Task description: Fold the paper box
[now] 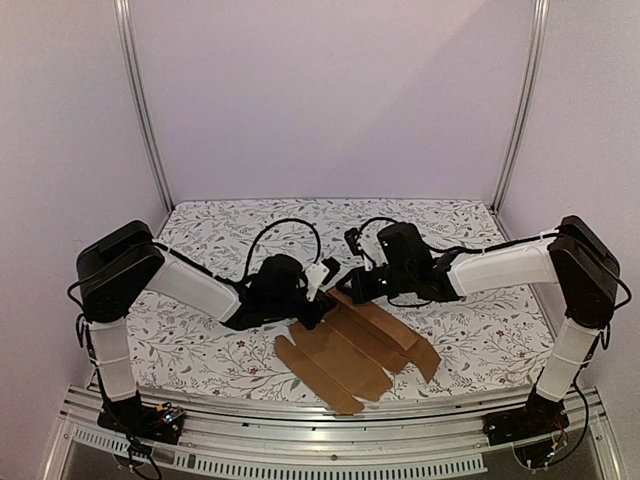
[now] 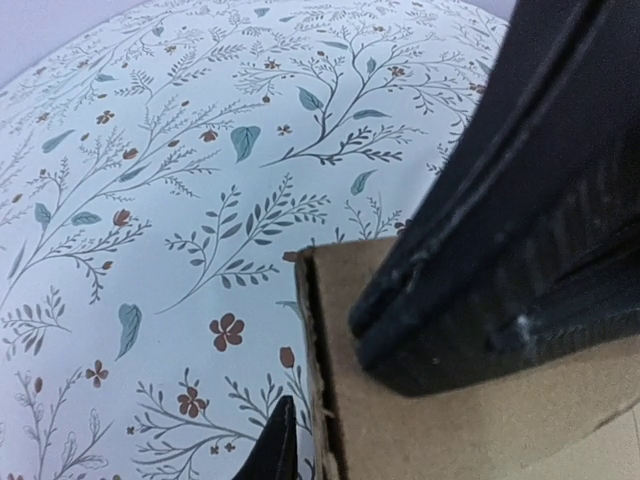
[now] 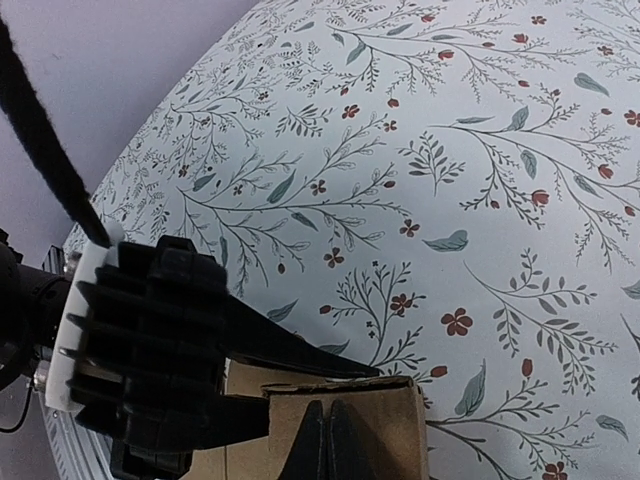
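The paper box (image 1: 350, 355) is a flat brown cardboard sheet on the flowered cloth, its far end flap folded up between the two arms. My left gripper (image 1: 322, 292) reaches that flap from the left. One of its fingers (image 2: 275, 445) stands just off the doubled cardboard edge (image 2: 318, 350) and the other is hidden behind the board. In the right wrist view its upper finger (image 3: 300, 350) runs along the flap's top edge. My right gripper (image 3: 328, 435) is shut, fingertips together against the flap's face (image 3: 390, 425). Its closed fingers (image 2: 480, 290) rest on the cardboard (image 2: 480, 420).
The flowered tablecloth (image 1: 220, 235) covers the table out to the white back and side walls. Metal posts (image 1: 140, 100) stand at both back corners. Cables loop over both wrists. The metal rail (image 1: 330, 425) with the arm bases runs along the near edge.
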Tool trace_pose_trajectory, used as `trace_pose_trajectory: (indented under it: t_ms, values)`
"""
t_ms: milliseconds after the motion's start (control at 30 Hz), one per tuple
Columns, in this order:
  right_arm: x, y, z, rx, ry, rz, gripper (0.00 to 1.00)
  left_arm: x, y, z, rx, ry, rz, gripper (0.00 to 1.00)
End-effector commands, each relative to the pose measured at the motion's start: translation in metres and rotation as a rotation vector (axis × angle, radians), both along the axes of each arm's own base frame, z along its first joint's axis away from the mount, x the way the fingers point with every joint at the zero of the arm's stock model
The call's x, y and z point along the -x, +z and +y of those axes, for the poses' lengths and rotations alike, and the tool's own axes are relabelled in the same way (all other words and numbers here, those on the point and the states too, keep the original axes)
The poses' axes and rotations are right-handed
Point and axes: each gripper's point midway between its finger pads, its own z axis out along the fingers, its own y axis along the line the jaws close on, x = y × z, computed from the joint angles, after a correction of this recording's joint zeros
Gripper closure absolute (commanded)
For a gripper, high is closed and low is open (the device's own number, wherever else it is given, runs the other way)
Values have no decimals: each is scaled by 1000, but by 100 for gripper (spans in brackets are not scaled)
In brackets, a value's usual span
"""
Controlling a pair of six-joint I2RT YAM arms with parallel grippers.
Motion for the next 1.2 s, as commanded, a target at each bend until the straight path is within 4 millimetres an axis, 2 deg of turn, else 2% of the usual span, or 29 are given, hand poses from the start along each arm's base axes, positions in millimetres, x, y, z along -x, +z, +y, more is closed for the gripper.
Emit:
trace_pose_trajectory:
  t_ms: [0,267,567,767,900,1000,1133,1167]
  values:
    - [2,-22,-3,25,-26,22,100,6,-13,0,-2,6,8,85]
    - [10,-37,-5,79,-39,12,100,10,-21,3,16,27,11,79]
    - [18,-44,-7,123,-42,-2,100,7,-10,1,91,49,-20,74]
    - [23,-55,-11,157,-53,1,100,6,-9,-1,119,55,-24,73]
    - [23,-55,-13,161,-63,-2,100,5,-10,-4,134,57,-25,73]
    - [22,-52,-14,161,-70,-9,100,4,-9,-7,141,55,-29,77]
    - [21,-49,-14,155,-76,-13,100,2,-9,-9,146,56,-28,99]
    - [21,-48,-14,155,-77,-13,100,1,-9,-9,143,67,-34,100]
